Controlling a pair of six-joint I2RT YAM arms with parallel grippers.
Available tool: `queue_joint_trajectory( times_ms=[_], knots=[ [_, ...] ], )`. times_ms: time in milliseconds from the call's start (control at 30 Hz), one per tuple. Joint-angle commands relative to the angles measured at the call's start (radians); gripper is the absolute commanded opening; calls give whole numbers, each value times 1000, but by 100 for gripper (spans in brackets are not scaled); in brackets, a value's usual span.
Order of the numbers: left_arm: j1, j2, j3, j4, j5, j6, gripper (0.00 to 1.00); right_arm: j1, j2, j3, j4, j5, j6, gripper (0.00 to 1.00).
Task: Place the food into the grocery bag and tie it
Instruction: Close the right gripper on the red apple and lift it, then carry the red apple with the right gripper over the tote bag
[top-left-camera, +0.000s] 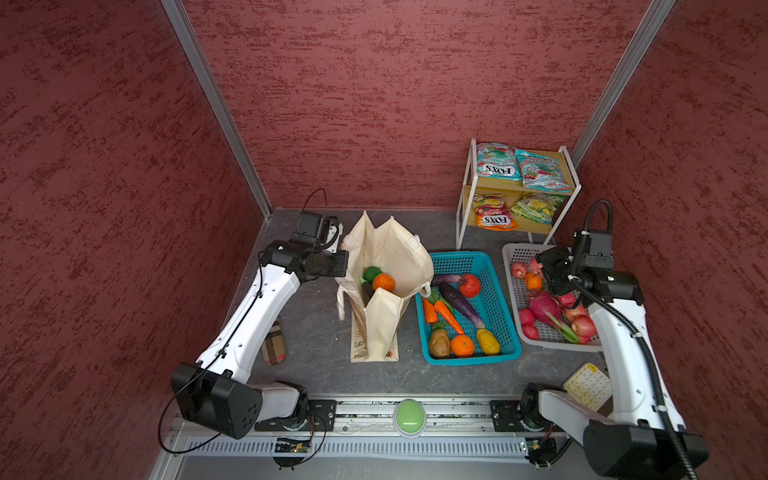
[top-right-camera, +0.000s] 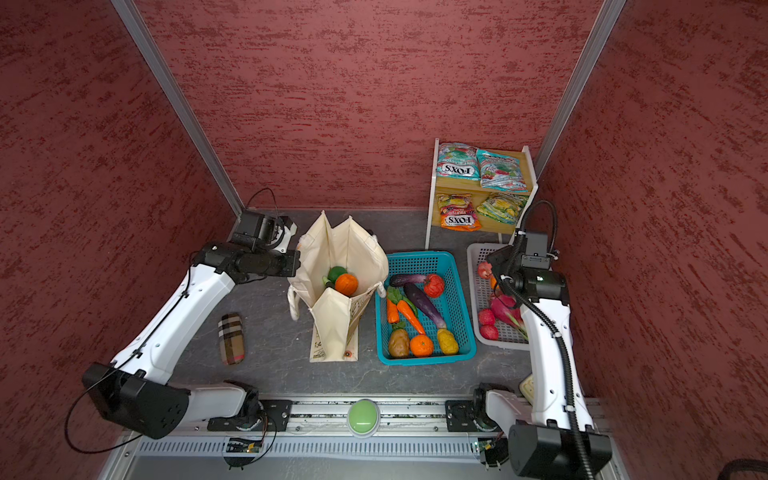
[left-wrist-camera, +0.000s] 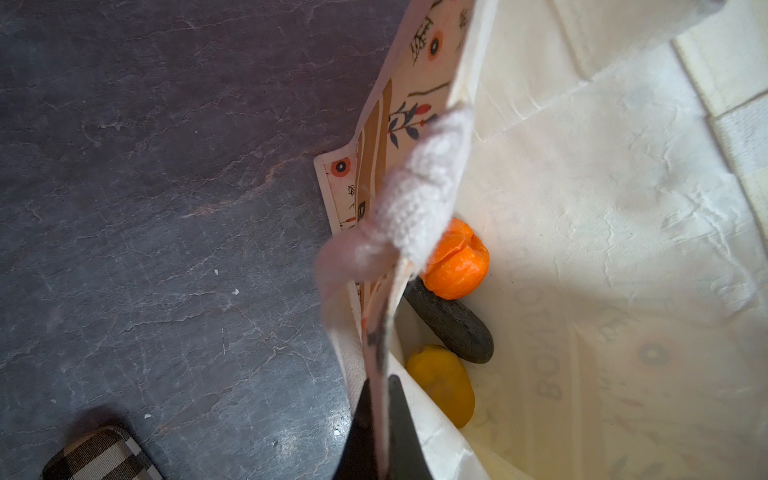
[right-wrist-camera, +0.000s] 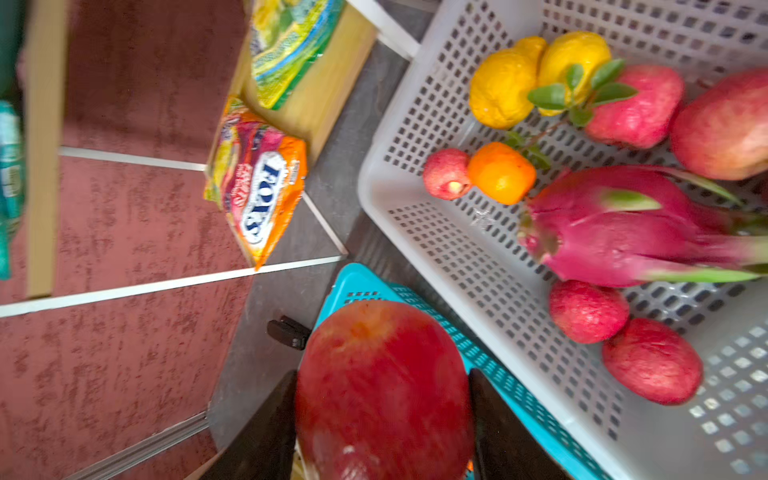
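Right gripper (right-wrist-camera: 382, 374): jaws part-open, clamped on apple (right-wrist-camera: 374, 424); well apart from bag (top-left-camera: 399, 253), teal basket (top-left-camera: 457, 262) between. Left gripper (left-wrist-camera: 380, 399): closed, pinching bag rim. Risk, likely: smooth round apple slips in transit; rim pulls free, mouth collapses.

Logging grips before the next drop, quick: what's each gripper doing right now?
Left gripper: closed, pinching the grocery bag's rim.
Right gripper: closed on a red apple.
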Motion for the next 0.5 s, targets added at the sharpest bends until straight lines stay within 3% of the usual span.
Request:
queue_joint_trajectory(
  times_ms=[0,300,467],
  knots=[
    [-7,-2,-9,-1,23,7,0,134,46,105,32,40,56,56],
    [-9,-4,-8,1,29,8,0,618,444,626,2,204,2,57],
    [-9,-4,-4,-3,29,8,0,801,734,995,-120,223,-92,58]
  ],
)
